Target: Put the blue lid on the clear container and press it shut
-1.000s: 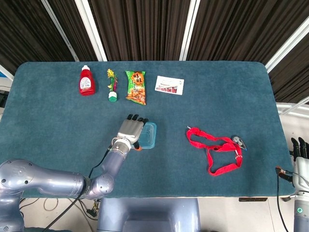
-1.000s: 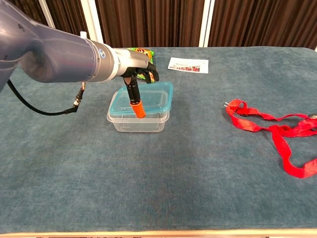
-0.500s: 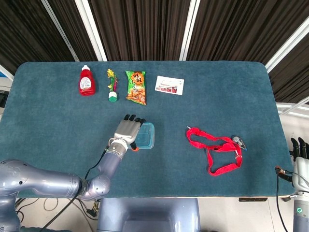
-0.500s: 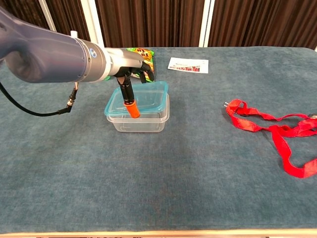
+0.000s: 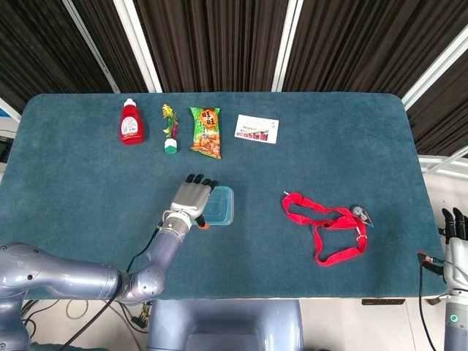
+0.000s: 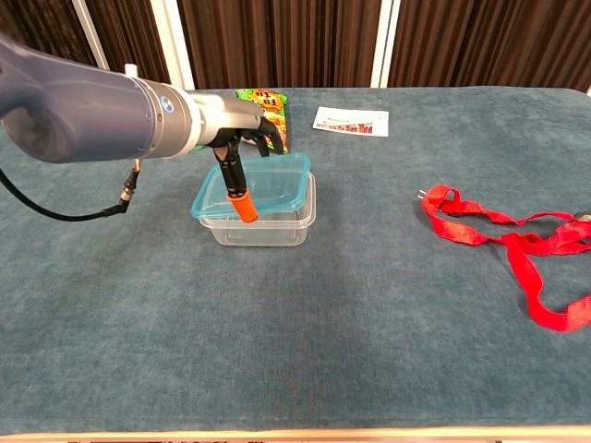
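Since a second ago the translucent blue plastic lid (image 6: 251,185) has slid leftward across the clear rectangular plastic container (image 6: 263,220); it hung past the right rim then, and now it overhangs the near left corner instead. It lies on top of the tub, tilted and skewed, not seated on the rim. The container stands on the dark teal felt-covered table (image 6: 369,305), a little left of centre.

The left hand (image 6: 242,138) holds the lid, its dark fingers curled over the far edge and an orange-tipped thumb (image 6: 243,205) reaching down to the near edge. So the lid has reached the container, but squaring it up and pressing it shut are, I'd say, both left to do. The right hand (image 5: 453,221) hangs off the table's right edge, holding nothing; how its fingers lie I cannot tell.

Further out lie a red webbing strap (image 6: 503,247), a white printed card (image 6: 351,120) and an orange-and-green snack packet (image 5: 206,131).
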You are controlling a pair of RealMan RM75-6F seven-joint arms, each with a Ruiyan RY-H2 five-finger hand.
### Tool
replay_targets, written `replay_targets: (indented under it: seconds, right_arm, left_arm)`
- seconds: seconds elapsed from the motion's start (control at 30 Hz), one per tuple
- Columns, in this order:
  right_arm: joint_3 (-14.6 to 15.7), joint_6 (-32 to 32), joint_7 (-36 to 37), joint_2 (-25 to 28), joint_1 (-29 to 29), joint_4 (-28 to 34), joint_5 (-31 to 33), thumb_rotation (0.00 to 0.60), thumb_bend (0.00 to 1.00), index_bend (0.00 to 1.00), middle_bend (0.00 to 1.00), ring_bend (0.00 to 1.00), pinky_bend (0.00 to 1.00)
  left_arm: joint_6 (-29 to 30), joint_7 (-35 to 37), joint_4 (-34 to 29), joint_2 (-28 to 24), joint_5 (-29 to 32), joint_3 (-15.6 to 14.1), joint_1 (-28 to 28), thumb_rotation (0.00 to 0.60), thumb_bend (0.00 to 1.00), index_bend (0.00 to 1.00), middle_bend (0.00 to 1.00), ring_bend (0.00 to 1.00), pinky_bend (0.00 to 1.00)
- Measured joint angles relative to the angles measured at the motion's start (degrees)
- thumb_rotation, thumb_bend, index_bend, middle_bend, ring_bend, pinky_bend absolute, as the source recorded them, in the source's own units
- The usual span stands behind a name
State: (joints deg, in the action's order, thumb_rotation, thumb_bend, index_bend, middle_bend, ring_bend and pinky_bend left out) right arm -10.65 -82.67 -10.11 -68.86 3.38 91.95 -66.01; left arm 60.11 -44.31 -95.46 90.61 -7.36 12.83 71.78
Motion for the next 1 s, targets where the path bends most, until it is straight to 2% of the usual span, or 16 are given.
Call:
replay_targets:
  seconds: [0.53, 1.0]
  right_arm:
    - [-0.4, -0.1, 0.6, -0.1, -0.1, 0.0, 0.3, 0.600, 0.28, 0.03, 0.00, 0.00, 0.00]
    - [-0.5, 0.0, 0.8, -0.1, -0.1, 0.0, 0.5, 0.600, 0.28, 0.03, 0.00, 0.00, 0.00]
  left_arm:
    - [2.2, 0.6, 0.7, 1.7, -3.2, -0.4, -1.5, 0.600, 0.11, 0.16, 0.32, 0.00, 0.00]
    - [5.1, 1.9, 1.0, 4.4, -5.0, 0.9, -3.5, 0.600, 0.11, 0.17, 0.32, 0.00, 0.00]
